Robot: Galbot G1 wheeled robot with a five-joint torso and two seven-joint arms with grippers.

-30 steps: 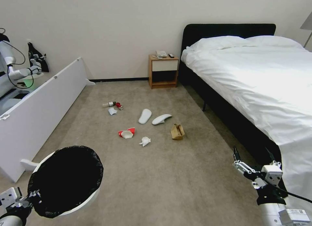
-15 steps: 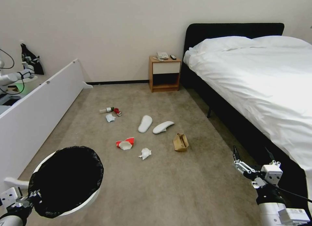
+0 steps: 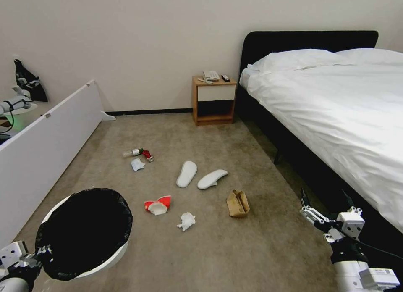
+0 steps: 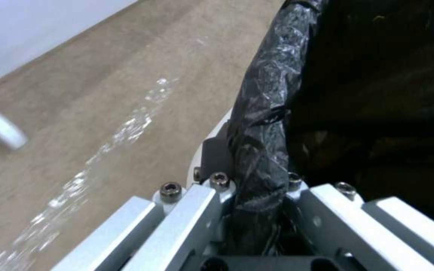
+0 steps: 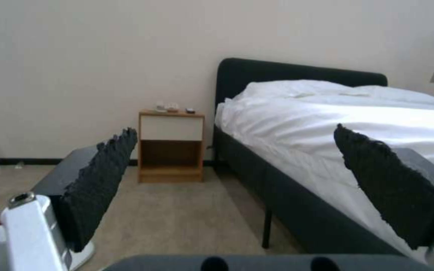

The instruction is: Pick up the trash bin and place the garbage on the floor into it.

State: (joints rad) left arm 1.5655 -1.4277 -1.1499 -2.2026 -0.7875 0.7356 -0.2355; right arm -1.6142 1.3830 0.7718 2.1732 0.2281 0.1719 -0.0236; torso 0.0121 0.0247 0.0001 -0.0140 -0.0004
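The trash bin (image 3: 90,264), white with a black bag over its rim (image 4: 262,128), is at the lower left of the head view. My left gripper (image 3: 38,255) (image 4: 257,190) is shut on that rim. The garbage lies on the floor (image 3: 235,258) ahead: two white slippers (image 3: 187,173) (image 3: 212,179), a brown paper bag (image 3: 238,203), a red-white carton (image 3: 157,206), crumpled white paper (image 3: 187,221), a clear bottle (image 3: 132,152), a red can (image 3: 148,155) and a white mask (image 3: 137,164). My right gripper (image 3: 325,198) (image 5: 247,188) hangs open at the lower right beside the bed, holding nothing.
A black-framed bed (image 3: 336,115) with white bedding runs along the right. A wooden nightstand (image 3: 214,101) stands against the far wall. A long white panel (image 3: 46,136) borders the left, with another robot's arm (image 3: 14,103) behind it. Bare carpet separates me from the litter.
The whole head view has shifted: the litter, bed and nightstand now sit lower and nearer, so the camera moved forward. Both grippers keep their places, the left still holding the bin.
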